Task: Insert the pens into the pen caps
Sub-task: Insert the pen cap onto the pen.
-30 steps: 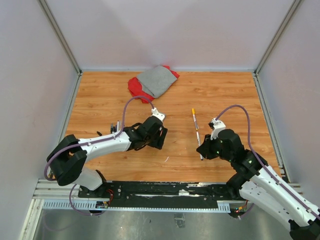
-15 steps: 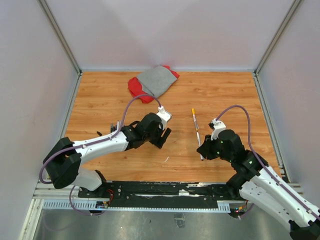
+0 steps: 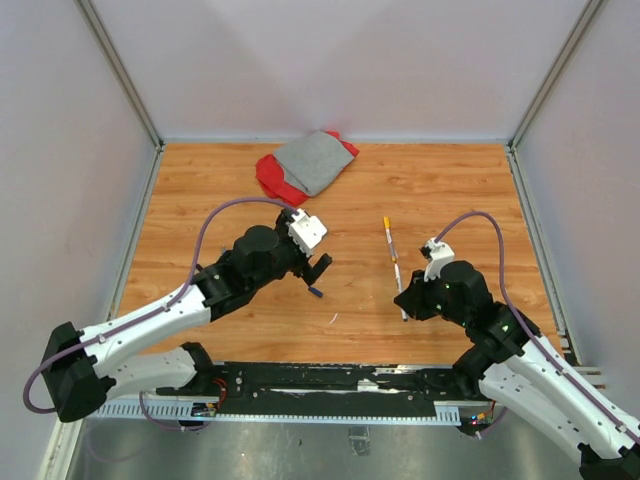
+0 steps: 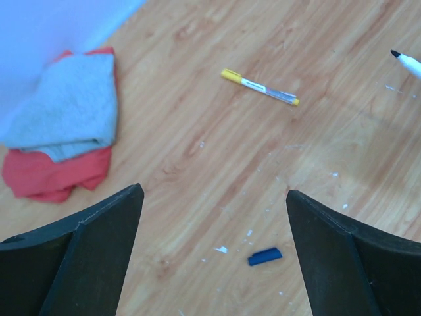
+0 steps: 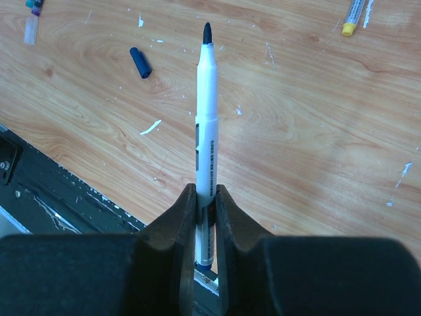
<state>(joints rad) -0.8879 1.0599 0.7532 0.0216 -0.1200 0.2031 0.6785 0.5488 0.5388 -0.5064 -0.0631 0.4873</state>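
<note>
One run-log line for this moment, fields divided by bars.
left jaws open over blue cap | right jaws shut on uncapped pen | yellow-ended pen on table

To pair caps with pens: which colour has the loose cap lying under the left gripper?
The cap is dark blue; the left wrist view shows it best.

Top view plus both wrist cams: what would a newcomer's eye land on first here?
First, the uncapped white pen clamped in the right gripper, its black tip pointing forward. Next, the small blue cap lying loose on the table under the wide-open left gripper. Then the yellow-ended pen lying farther out, and the grey and red cloths at the far edge.
</note>
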